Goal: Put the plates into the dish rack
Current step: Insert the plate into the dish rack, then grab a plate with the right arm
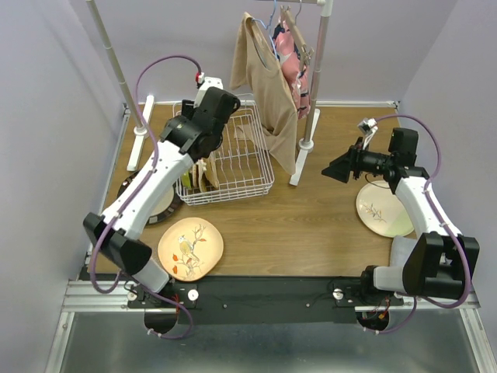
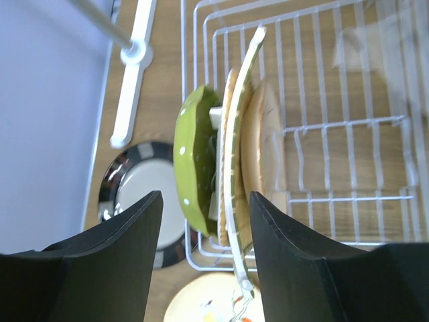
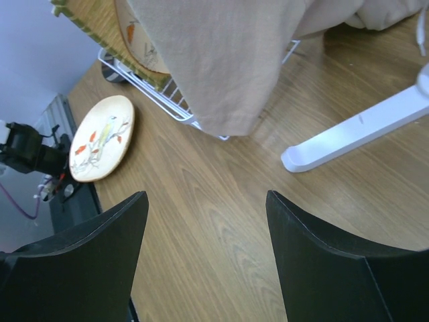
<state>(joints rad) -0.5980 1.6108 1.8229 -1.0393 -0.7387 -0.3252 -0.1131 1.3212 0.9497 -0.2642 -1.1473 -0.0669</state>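
Several plates stand on edge at the left end of the white wire dish rack (image 2: 335, 127): a lime dotted one (image 2: 193, 161), a cream-green one (image 2: 236, 154) and a woven-look one (image 2: 263, 144). My left gripper (image 2: 204, 231) hovers open just over their edges, touching none of them. A peach bird plate (image 1: 190, 249) lies flat at the table's front left. A dark-rimmed plate (image 2: 141, 194) lies beside the rack, partly under my left arm. My right gripper (image 1: 335, 169) is open over bare wood, with a cream-green plate (image 1: 383, 208) flat on the table next to it.
A white clothes-rail stand has one foot (image 3: 362, 131) right of the rack and another foot (image 2: 131, 80) left of it. A beige garment (image 1: 268, 85) hangs down over the rack's right end. Purple walls close in the left, back and right.
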